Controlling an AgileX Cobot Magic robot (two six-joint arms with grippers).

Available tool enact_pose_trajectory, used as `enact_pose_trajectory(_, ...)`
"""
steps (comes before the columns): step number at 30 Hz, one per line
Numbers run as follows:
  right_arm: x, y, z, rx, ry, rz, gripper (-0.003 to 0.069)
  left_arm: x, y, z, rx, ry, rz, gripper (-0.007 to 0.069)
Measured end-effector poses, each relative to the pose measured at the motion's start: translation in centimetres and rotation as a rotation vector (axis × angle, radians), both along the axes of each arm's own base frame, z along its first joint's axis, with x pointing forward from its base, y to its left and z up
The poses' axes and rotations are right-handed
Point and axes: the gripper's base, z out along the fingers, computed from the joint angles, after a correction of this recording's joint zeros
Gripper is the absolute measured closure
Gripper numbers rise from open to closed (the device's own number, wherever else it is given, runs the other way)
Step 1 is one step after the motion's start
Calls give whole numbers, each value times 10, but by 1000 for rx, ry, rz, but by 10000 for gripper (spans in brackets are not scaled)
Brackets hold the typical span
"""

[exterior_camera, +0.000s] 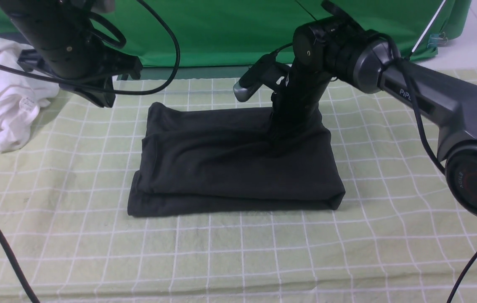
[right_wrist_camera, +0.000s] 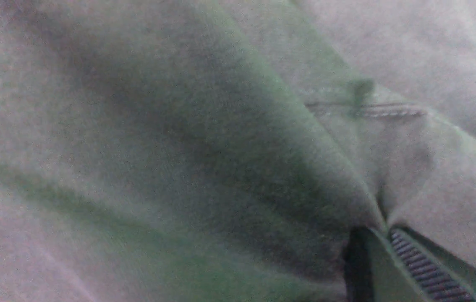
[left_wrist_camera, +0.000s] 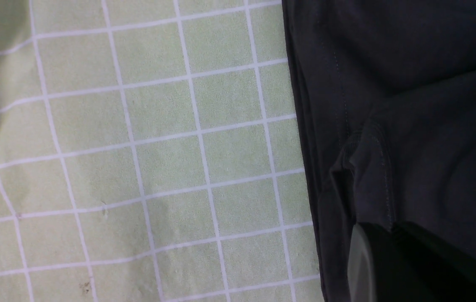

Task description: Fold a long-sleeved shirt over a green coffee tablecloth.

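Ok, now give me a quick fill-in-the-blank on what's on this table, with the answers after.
1. The folded shirt on the checked tablecloth is ___ in colour.
2. The fingers of the robot's ___ arm are down on that shirt.
3. The crumpled garment at the robot's left is ___.
Missing words: black; right; white.

**What the cloth before me is carrying**

The green coffee tablecloth [exterior_camera: 238,252] is lying spread across the whole surface in front of me, its white grid wrinkling slightly. The long-sleeved shirt [exterior_camera: 234,168] is resting folded near the middle. A white garment [exterior_camera: 3,97] is sitting crumpled at my left, well apart.
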Motion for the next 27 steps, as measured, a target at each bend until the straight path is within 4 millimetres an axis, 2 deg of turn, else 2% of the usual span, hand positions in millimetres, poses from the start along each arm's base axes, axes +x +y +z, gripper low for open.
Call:
enact_pose_trajectory(8, 5, 2, 23, 28, -57, -18, 631, 1, 0, 0, -2, -9, 0, 583)
enact_pose_trajectory(23, 14, 6, 30, 91, -160, -38, 631, 1, 0, 0, 0, -10, -5, 583)
enact_pose_trajectory(27, 13, 5, 39, 98, -173, -39, 631, 1, 0, 0, 2, -10, -10, 583)
